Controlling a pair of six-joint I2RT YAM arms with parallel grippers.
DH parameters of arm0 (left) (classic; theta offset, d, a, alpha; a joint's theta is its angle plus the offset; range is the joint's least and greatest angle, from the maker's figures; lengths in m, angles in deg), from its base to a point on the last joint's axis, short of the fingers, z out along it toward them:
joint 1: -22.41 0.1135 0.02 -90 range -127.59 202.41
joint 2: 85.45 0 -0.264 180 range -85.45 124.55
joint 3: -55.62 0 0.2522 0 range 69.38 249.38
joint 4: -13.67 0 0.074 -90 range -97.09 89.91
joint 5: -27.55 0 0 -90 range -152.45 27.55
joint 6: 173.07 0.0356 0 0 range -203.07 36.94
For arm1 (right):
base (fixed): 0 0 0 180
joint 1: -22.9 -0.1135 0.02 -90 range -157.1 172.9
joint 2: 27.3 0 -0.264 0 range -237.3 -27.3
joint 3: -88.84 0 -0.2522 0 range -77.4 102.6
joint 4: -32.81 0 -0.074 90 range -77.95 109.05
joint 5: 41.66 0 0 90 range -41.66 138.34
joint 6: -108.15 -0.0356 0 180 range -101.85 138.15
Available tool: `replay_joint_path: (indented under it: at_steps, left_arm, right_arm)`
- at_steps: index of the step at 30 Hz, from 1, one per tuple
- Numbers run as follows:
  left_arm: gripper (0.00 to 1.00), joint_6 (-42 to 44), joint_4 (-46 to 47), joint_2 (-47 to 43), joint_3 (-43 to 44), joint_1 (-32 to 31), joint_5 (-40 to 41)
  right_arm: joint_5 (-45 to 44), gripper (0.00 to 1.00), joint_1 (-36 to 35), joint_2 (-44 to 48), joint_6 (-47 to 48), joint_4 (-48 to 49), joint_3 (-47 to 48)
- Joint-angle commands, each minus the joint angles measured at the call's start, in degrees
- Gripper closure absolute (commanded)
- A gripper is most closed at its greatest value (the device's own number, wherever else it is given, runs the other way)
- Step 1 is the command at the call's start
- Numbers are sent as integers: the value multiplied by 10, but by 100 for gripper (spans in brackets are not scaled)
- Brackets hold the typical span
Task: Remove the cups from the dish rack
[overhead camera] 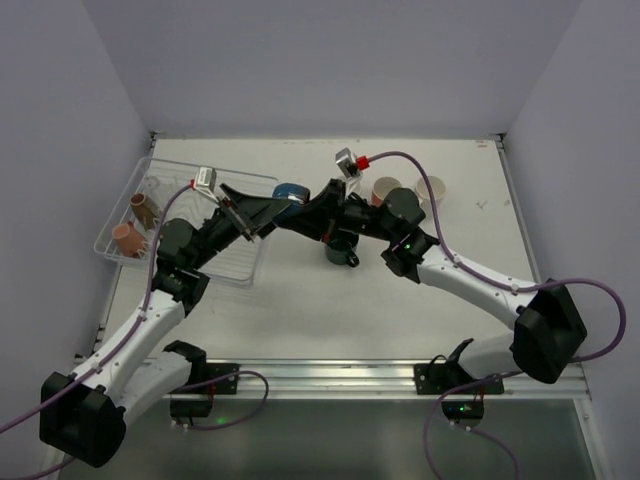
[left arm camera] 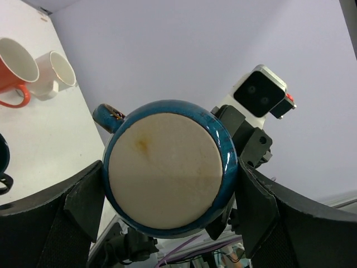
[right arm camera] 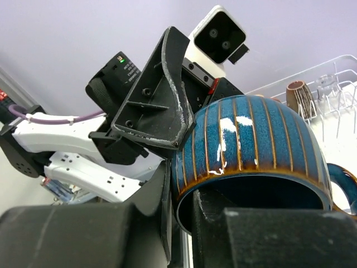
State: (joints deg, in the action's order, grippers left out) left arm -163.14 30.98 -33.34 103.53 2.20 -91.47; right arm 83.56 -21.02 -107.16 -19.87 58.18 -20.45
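Observation:
A blue ribbed mug [overhead camera: 290, 192] hangs in the air between both arms, just right of the dish rack [overhead camera: 215, 262]. My left gripper [overhead camera: 262, 212] is wide open around its body, a finger on each side of its pale base [left arm camera: 170, 167]. My right gripper [overhead camera: 318, 205] pinches its rim [right arm camera: 251, 139], one finger inside and one outside. A pink cup [overhead camera: 128, 238], a brown cup [overhead camera: 143, 205] and a clear glass [right arm camera: 326, 84] stand in the rack. A dark mug [overhead camera: 342, 250], an orange cup [overhead camera: 386, 188] and a white cup [overhead camera: 432, 190] stand on the table.
The rack lies at the table's far left by the left wall. The unloaded cups cluster right of centre, under and behind the right arm. Both arms cross the middle of the table. A metal rail [overhead camera: 330, 378] runs along the near edge.

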Motion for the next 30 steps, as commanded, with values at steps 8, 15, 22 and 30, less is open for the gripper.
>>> replay_joint_path:
  at_steps: [8, 15, 22, 30]
  left_arm:
    - [3, 216, -193, -17, 106, -2, 47]
    - [16, 380, -347, -14, 152, -2, 178]
    - [49, 502, -453, 75, 172, -2, 266]
    - [49, 554, -497, 158, 193, -10, 342]
  right_arm:
    - [-125, 100, 3, 103, 86, -163, -53]
    - [-234, 100, 41, 174, 142, -397, -80]
    - [-285, 100, 151, 171, 166, -554, -80]
    - [-314, 100, 169, 60, 194, -597, -56]
